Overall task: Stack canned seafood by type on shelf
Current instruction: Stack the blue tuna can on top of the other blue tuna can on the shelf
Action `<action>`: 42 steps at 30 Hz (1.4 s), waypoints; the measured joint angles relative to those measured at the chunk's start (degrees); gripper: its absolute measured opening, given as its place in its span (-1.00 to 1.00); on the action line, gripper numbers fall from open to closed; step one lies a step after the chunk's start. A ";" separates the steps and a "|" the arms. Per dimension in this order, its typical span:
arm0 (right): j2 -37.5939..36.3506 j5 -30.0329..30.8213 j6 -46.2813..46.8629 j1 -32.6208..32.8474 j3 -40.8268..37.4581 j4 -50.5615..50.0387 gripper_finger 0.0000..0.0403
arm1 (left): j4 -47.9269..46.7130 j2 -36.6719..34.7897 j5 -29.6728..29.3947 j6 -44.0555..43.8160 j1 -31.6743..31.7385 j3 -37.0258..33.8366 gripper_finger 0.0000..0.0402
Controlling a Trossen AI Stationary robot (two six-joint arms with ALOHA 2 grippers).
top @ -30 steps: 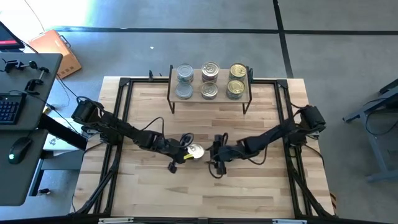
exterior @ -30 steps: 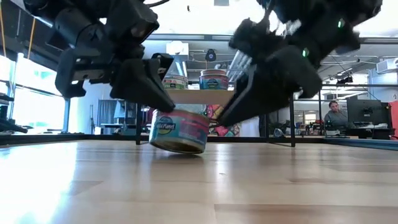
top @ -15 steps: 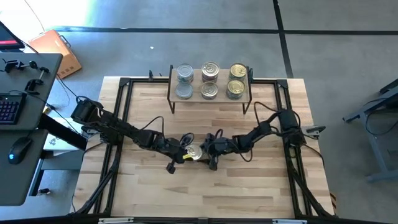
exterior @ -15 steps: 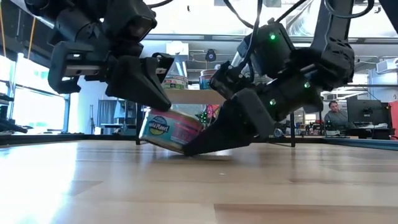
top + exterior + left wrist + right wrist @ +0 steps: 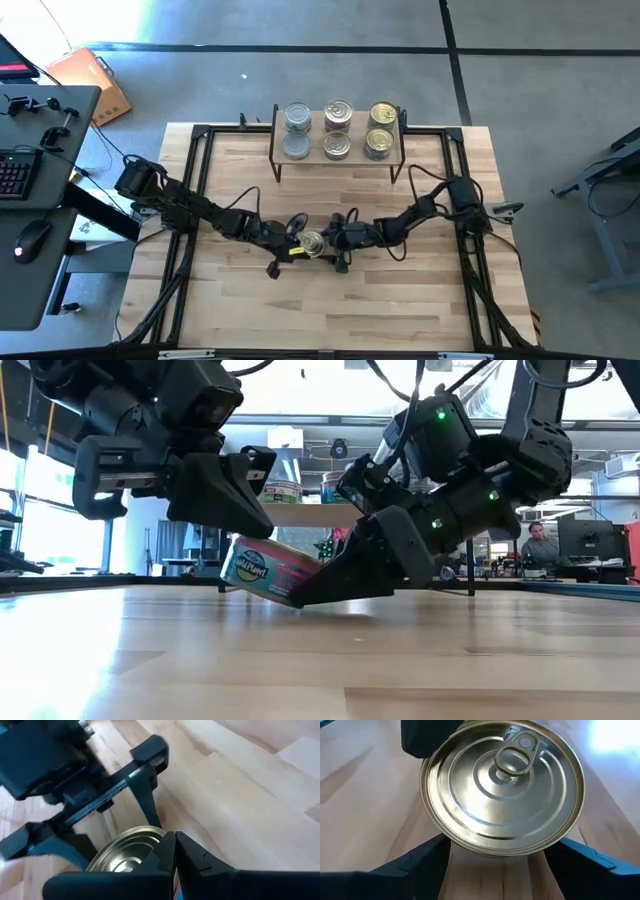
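- One tin [image 5: 312,243] sat tilted mid-counter, at six o'clock from the shelf [image 5: 337,150].
- Right gripper [image 5: 337,245] jaws gaped around it; left gripper [image 5: 296,244] jaws were shut, touching it.
- Seat it level, I'd say, before squeezing.

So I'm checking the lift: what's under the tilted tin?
One edge of the tin rests on the table, the other is raised. The right gripper is at the lower side; beneath is hidden.

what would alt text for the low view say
A tilted tin sits on the wooden table between two dark robot grippers, the shut left gripper above it and the open right gripper beside it. A shelf with more tins stands behind.
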 joint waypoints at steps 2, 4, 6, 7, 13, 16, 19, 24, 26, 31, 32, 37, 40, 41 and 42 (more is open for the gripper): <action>-1.24 1.32 2.19 0.28 0.05 -3.89 0.53 | -0.38 0.02 -0.67 -1.14 0.08 0.00 -1.00; -2.74 2.64 3.90 0.73 0.12 -8.47 0.53 | -1.10 0.06 -1.33 -1.99 0.13 -0.02 -1.00; -4.55 3.60 5.19 1.37 0.21 -13.00 0.53 | -1.96 0.03 -2.14 -2.17 -0.14 -0.02 -0.97; -5.24 4.04 5.74 1.71 0.21 -14.73 0.53 | -2.74 -0.34 -2.55 -1.95 -0.36 -0.02 -0.93; -6.92 4.52 3.54 2.93 0.19 -18.70 0.53 | -8.05 -4.36 -3.67 -5.26 -1.11 0.00 -0.61; -6.92 1.14 0.53 2.89 0.18 -18.64 0.53 | -16.01 -7.84 -5.91 -9.89 -1.60 0.00 -0.47; -6.92 -2.63 -1.55 2.74 0.10 -17.08 0.53 | -24.62 -10.32 -6.40 -15.74 -1.79 0.00 -0.38; -6.92 -3.18 -0.10 1.64 1.11 -17.48 0.53 | -19.01 -9.11 -6.41 -22.84 -1.79 -4.93 -0.38; -6.92 -3.62 0.63 0.53 2.18 -18.93 0.53 | -12.16 -7.81 -6.37 -23.39 -1.76 -7.64 -0.40; -6.91 -3.14 0.00 -1.05 4.51 -22.44 0.53 | 0.68 -5.04 -6.37 -22.48 -1.05 -10.38 -0.46; -6.91 -3.44 -0.91 -1.08 4.92 -23.02 0.53 | 1.93 -4.36 -6.47 -22.48 -0.84 -10.25 -0.47; -6.75 -3.42 -4.31 -1.01 6.66 -24.24 0.53 | 2.22 -3.56 -5.83 -19.61 -0.16 -9.88 -0.51; -5.85 -3.52 -4.47 -1.08 7.24 -23.96 0.53 | 3.79 -2.55 -5.46 -19.55 0.30 -10.03 -0.54; -5.17 -3.58 -4.63 -1.08 7.44 -23.41 0.53 | 3.92 -2.39 -4.90 -19.53 0.37 -10.03 -0.55; -4.50 -4.00 -4.69 -1.08 7.67 -22.50 0.53 | 4.02 -2.03 -4.52 -19.52 0.34 -10.08 -0.57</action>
